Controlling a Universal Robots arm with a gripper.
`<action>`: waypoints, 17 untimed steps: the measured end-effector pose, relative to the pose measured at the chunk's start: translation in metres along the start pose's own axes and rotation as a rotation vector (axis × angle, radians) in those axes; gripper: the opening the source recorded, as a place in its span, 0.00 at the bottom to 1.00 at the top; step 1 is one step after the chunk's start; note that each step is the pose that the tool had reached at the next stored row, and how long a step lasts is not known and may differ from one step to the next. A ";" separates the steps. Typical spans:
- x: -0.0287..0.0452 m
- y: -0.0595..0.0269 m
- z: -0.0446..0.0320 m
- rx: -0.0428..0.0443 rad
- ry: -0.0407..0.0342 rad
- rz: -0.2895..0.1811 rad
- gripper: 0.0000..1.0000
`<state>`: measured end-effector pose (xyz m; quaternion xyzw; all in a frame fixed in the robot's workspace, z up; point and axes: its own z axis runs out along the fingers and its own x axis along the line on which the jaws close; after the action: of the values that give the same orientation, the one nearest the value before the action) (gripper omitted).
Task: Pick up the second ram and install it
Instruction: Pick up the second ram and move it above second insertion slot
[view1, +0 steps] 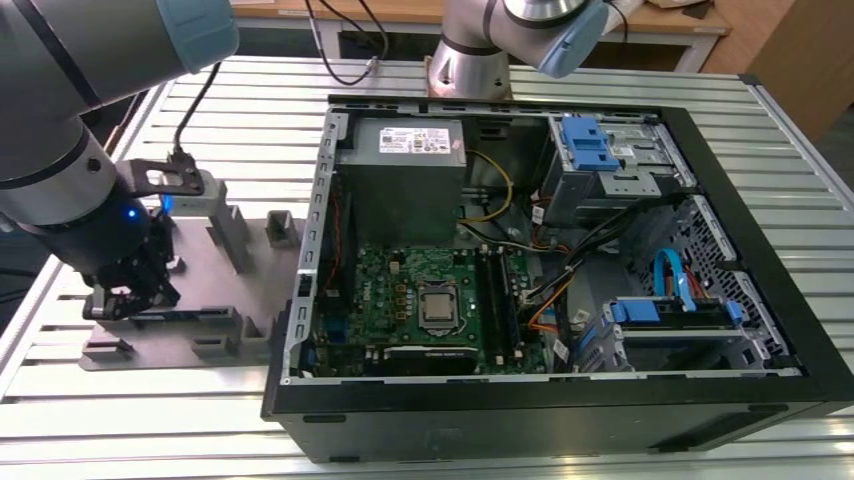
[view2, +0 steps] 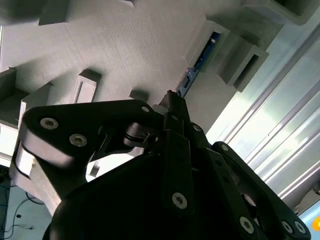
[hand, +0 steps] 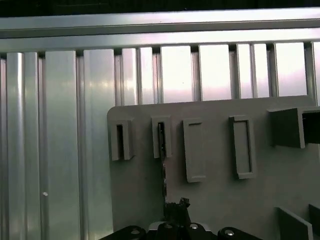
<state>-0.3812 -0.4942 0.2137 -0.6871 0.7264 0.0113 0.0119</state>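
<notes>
Second ram (hand: 163, 175) in grey holder block (hand: 167, 139)

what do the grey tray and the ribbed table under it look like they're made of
The flat grey tray with holder blocks looks like matte plastic, perhaps printed: dull, even surface without glare. The ribbed silver table looks like bare aluminium profile: bright streaky reflections along its grooves.

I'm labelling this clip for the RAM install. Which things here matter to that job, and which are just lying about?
Part of the job:
- second ram, edge-on in the grey tray
- gripper, down at the ram
- motherboard in the open computer case

Just lying about:
- power supply
- blue drive bracket
- cables
- slatted table
</notes>
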 end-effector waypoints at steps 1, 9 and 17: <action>0.0000 0.0000 0.0000 -0.0002 -0.0001 -0.008 0.07; 0.0000 0.0000 0.0000 -0.0006 0.0000 -0.019 0.08; 0.0002 0.0002 0.0001 -0.0006 0.0003 -0.019 0.27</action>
<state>-0.3814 -0.4944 0.2136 -0.6940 0.7198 0.0113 0.0117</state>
